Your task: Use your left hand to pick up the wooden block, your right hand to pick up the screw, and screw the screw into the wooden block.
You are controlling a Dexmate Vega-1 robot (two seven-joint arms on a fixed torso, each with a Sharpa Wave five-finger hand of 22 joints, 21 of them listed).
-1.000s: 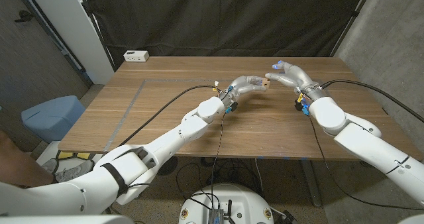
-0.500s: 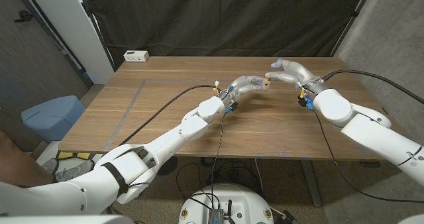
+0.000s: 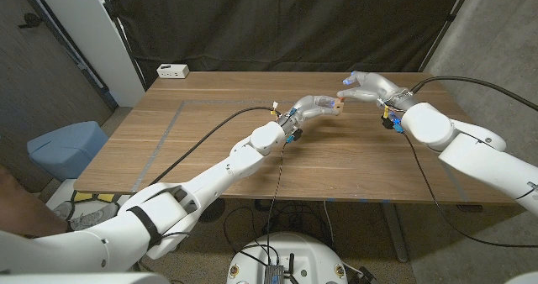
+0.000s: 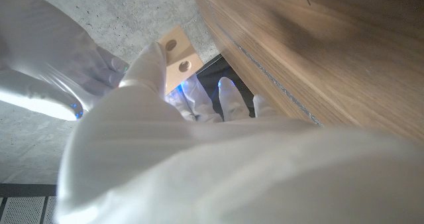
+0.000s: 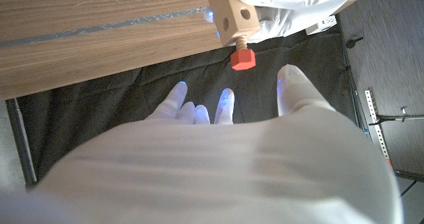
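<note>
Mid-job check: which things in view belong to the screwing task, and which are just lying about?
Job:
wooden block, held up by the left robot hand
red-headed screw, sticking out of the block
right robot hand, open beside it

Lying about:
white box at the table's far corner
blue bin on the floor

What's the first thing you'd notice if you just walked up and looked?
The two grey robot hands meeting above the far middle of the table. The left hand holds up a wooden block with a red screw sticking out of it, and the right hand hovers open beside it.
</note>
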